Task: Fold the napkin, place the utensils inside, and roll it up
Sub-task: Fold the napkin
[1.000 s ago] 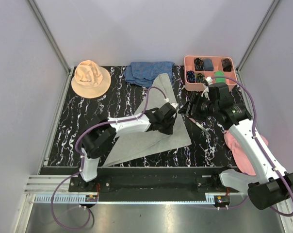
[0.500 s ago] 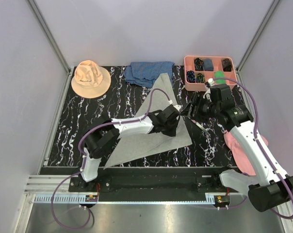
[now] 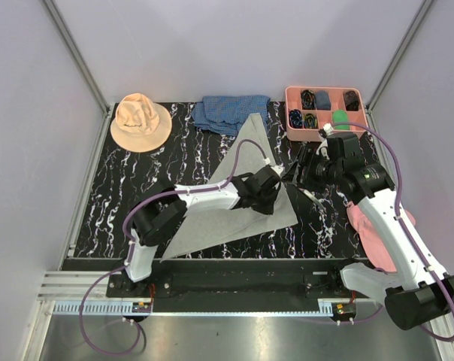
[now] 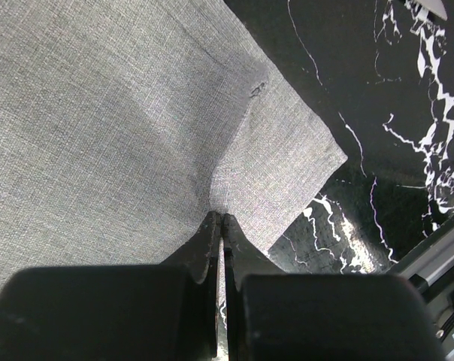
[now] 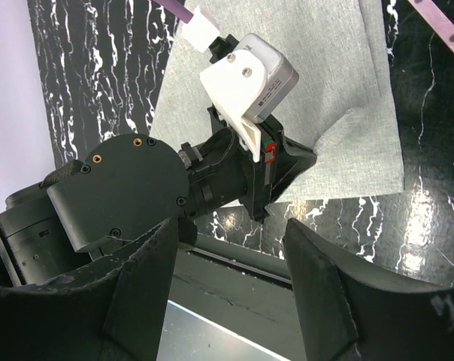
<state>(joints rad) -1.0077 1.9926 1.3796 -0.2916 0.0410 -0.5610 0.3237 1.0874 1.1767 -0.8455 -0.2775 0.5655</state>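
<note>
The light-grey napkin point(image 3: 212, 218) lies on the black marbled table as a tall triangle, its point toward the back. My left gripper point(image 3: 269, 204) is down on it close to the near right corner. In the left wrist view the left gripper point(image 4: 221, 216) is shut on a small raised pinch of the napkin point(image 4: 122, 113). My right gripper point(image 3: 293, 174) hovers open over the napkin's right edge, holding nothing. In the right wrist view the right gripper point(image 5: 228, 226) looks down on the left gripper point(image 5: 261, 210). One utensil point(image 3: 311, 197) lies right of the napkin, its pink handle point(image 5: 441, 26) showing.
A peach hat point(image 3: 140, 120) sits at the back left and a blue checked cloth point(image 3: 231, 111) at the back middle. A pink compartment tray point(image 3: 288, 113) stands at the back right. A pink cloth point(image 3: 366, 229) lies under the right arm. The metal rail point(image 3: 227, 265) runs along the near edge.
My left gripper has slid a little to the right and nearer with the napkin pinched in it. The right gripper has drawn slightly nearer, still open.
</note>
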